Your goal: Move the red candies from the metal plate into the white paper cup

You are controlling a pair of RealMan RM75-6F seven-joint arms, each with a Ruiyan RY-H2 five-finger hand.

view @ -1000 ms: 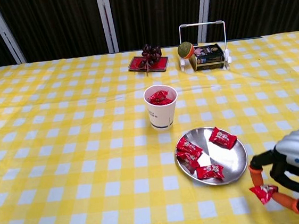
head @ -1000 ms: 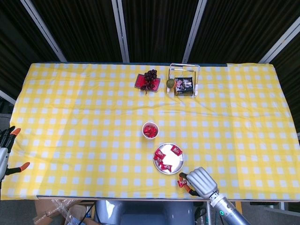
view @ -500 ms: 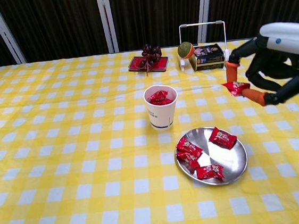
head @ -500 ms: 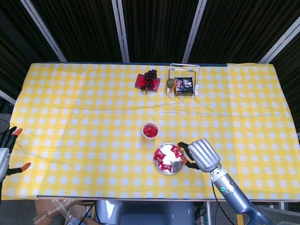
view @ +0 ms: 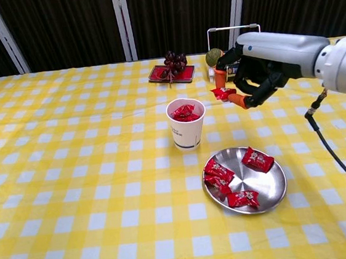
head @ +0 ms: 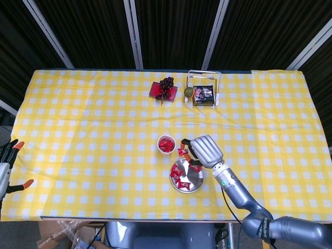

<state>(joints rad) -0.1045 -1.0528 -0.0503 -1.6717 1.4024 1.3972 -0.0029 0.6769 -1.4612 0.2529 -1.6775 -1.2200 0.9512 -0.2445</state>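
A white paper cup point(view: 187, 124) point(head: 166, 144) stands mid-table with red candies inside. In front of it, slightly right, a metal plate point(view: 273, 184) point(head: 194, 185) holds several red candies point(view: 219, 171). My right hand point(view: 258, 68) point(head: 203, 150) hovers in the air to the right of the cup and pinches one red candy point(view: 223, 93) point(head: 182, 152) between its orange fingertips. My left hand point(head: 6, 165) shows only at the left edge of the head view, off the table, fingers spread and holding nothing.
At the back of the table lie a red tray with dark grapes point(view: 173, 67), a wire rack point(view: 235, 49) with a dark box, and a green ball point(view: 215, 57). A yellow checked cloth point(view: 73, 177) covers the table.
My right hand has risen from the front right table edge with the candy and swung left and back, now hovering just right of the cup.
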